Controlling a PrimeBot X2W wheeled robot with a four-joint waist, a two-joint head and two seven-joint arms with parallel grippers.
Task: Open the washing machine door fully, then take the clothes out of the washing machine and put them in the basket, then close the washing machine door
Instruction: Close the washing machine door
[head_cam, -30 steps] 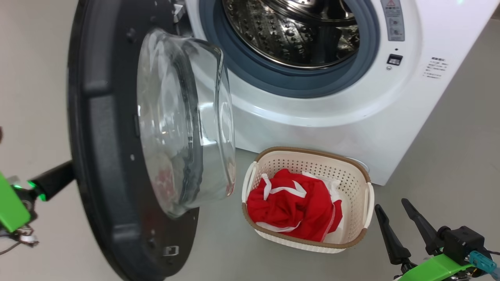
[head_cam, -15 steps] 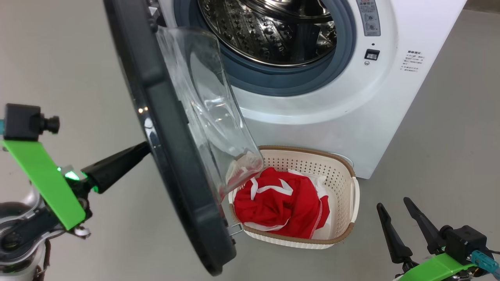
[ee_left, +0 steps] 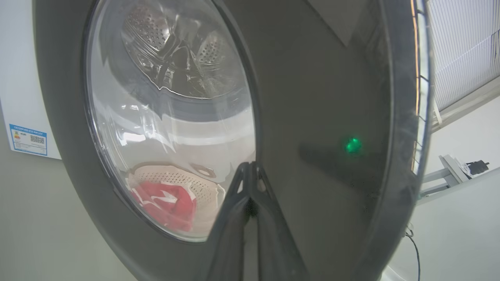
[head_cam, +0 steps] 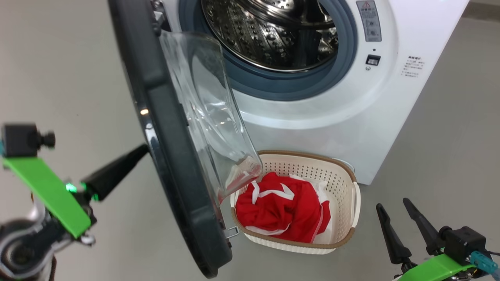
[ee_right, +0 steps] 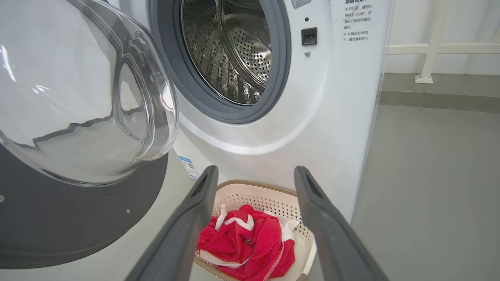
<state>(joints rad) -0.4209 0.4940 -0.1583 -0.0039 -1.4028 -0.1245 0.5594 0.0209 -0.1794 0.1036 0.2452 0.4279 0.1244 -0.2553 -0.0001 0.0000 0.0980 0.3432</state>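
- While the clothes (head_cam: 281, 210) lie heaped in the basket (head_cam: 312, 168) and the drum (head_cam: 269, 35) looks empty, the step in hand seems to be closing the washing machine door (head_cam: 168, 156).
- That door stands about half open and nearly edge-on in the head view. Its long black frame runs from the hinge at the top down towards the basket's left end.
- The left pincer (head_cam: 136, 153) is pressed shut and holds nothing. Its tips point at the door's outer face, and in the left wrist view they appear to touch the glossy frame just beside the window's edge.
- The door therefore lies straight ahead of the left pincer, with the machine's opening beyond it. This arm is plainly the nearer one for a push.
- The right pincer (head_cam: 392, 203) is spread wide and empty, held well above the floor (head_cam: 449, 156), back from the basket and well apart from the door.
- The frame is smooth, hard and reflective, so shut tips could slide on it.
- The glass bowl (head_cam: 211, 109) is clear, thick and bulging.
- The washing machine (head_cam: 332, 128) is white and glossy, with a grey rubber gasket (head_cam: 347, 47) around perforated steel.
- The basket is cream perforated plastic with a brown woven-look rim, and the red fabric with white trim sits soft and crumpled inside it.
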